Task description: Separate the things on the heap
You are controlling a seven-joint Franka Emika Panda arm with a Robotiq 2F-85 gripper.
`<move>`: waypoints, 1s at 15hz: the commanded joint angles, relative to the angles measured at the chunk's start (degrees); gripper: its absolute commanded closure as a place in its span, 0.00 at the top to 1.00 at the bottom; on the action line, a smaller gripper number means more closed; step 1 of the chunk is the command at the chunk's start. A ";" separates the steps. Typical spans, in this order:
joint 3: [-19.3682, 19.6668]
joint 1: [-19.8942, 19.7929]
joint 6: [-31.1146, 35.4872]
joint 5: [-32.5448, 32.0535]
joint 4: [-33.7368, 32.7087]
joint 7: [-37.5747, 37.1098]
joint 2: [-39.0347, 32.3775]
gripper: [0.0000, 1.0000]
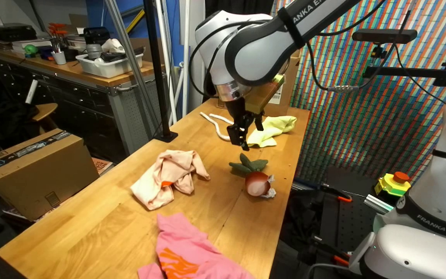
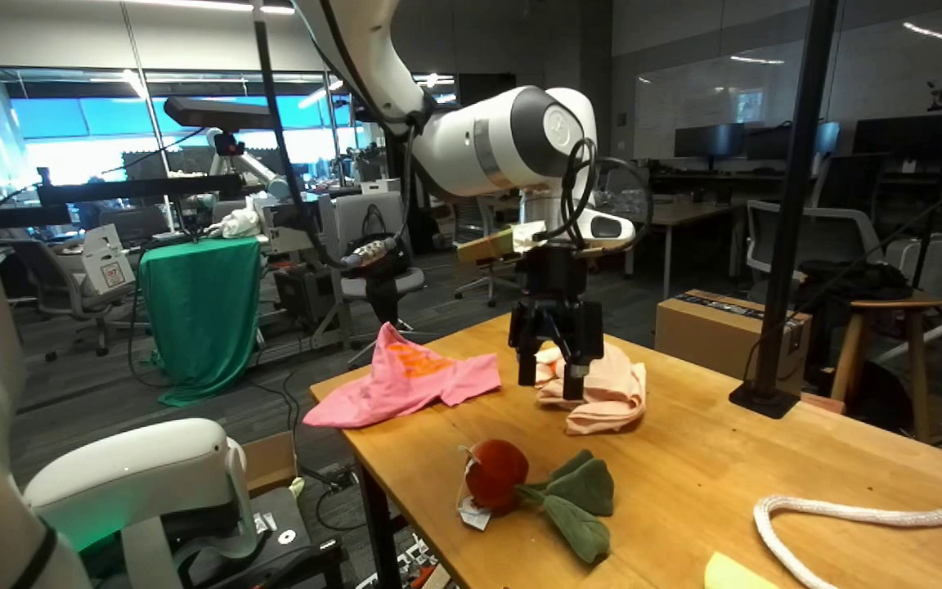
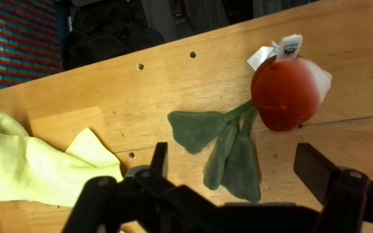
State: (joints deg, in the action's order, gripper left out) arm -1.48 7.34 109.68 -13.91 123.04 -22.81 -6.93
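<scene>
Gripper (image 2: 550,383) is hanging above the wooden table (image 1: 91,236), jaws standing wide apart. Red ball with green leaves (image 3: 278,97) is lying by itself near the table's long edge. Cream cloth (image 1: 172,176) is resting near the pink cloth (image 2: 410,391), a gap showing between them. Yellow-green cloth (image 1: 272,131) is lying well apart from both, white cord (image 2: 872,514) resting near it.

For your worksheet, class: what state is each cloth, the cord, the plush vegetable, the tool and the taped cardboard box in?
Pink cloth: rumpled, one part peaked
Cream cloth: crumpled, folded over itself
Yellow-green cloth: rumpled, partly folded
White cord: uncoiled, loosely curved
Plush vegetable: on its side, leaves spread
Tool: open, holding nothing
Taped box: closed
</scene>
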 commanded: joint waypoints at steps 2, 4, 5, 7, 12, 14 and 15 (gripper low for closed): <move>-0.25 -2.49 -2.04 1.52 6.27 7.42 11.79 1.00; -0.15 -3.25 -2.92 2.92 8.31 11.78 15.82 1.00; -0.03 -3.54 -3.48 4.00 9.28 13.58 17.71 1.00; 0.31 -4.09 -2.60 5.49 11.77 16.33 21.56 1.00; 1.70 -5.44 9.41 8.12 19.12 18.35 30.80 1.00; 2.43 -5.66 14.63 9.09 21.69 19.75 33.45 1.00; 2.65 -5.82 16.65 9.05 22.78 20.29 34.49 1.00</move>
State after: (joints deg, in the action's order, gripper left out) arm 0.37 2.28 119.49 -6.72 140.72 -5.50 21.94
